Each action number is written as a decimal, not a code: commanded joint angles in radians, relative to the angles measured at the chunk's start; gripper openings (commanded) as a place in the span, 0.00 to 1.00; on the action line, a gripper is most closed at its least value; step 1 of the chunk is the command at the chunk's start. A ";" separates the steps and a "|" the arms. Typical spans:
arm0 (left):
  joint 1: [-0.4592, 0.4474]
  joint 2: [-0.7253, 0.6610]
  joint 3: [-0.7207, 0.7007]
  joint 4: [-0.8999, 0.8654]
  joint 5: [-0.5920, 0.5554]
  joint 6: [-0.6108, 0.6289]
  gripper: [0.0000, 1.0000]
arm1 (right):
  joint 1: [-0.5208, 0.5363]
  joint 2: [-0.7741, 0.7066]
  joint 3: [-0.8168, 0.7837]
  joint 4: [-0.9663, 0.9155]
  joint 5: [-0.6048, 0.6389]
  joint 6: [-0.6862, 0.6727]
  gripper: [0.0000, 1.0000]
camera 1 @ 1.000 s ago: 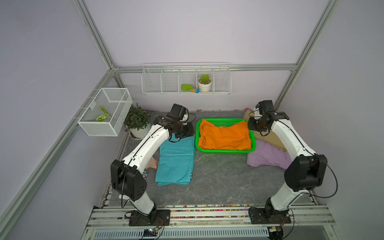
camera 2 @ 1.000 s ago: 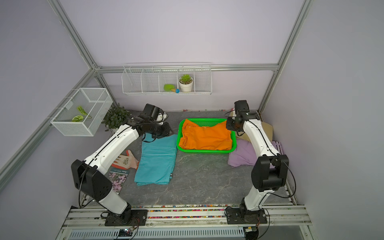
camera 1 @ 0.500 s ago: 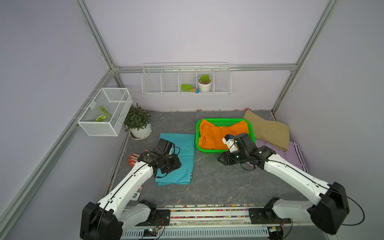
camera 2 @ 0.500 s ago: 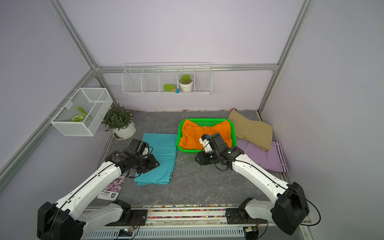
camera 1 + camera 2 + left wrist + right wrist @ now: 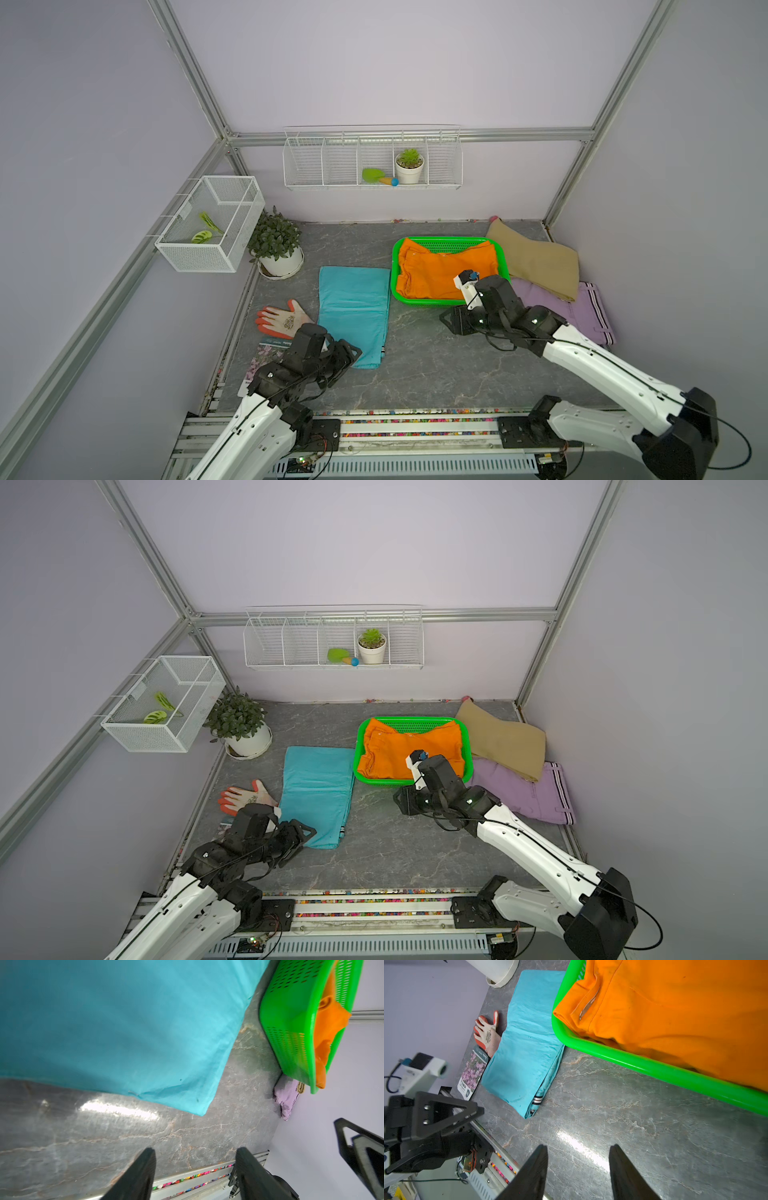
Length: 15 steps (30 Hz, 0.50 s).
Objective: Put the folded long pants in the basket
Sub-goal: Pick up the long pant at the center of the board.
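Two arms reach in from the near edge of the desk [image 5: 419, 365]. The left jaws, on the left arm [image 5: 253, 428], hang over the near left part, just at the near end of the teal-blue pants [image 5: 353, 311]. In the left wrist view their two fingers [image 5: 143, 1172] stand well spread with only bare desk between them, and they hold nothing. The right jaws, on the right arm [image 5: 602, 370], are well above the middle of the desk, just before the near rim of the basket [image 5: 419, 301]. They are also spread apart and empty, and they touch no cloth.

The teal-blue pants lie flat with the long axis from near to far, and their far right corner is just beside the basket. The basket stands toward the far edge, right of centre. The orange pants [image 5: 436, 270] lie inside it and fill almost all of it, with the long axis along its long side.

The lilac pants [image 5: 557, 309] lie by the right edge, their striped waistband end pointing to that edge. The tan pants [image 5: 536, 257] lie slanted in the far right corner, with the near end over the lilac pants.
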 commanded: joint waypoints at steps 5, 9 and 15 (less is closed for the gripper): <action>-0.059 -0.005 -0.114 0.156 -0.079 -0.203 0.65 | 0.002 -0.001 0.014 0.001 0.011 0.026 0.53; -0.071 0.021 -0.132 0.217 -0.140 -0.240 0.63 | 0.002 0.025 0.030 0.002 -0.041 0.021 0.53; -0.078 0.069 -0.186 0.305 -0.141 -0.284 0.60 | 0.002 0.038 0.043 -0.007 -0.057 0.020 0.53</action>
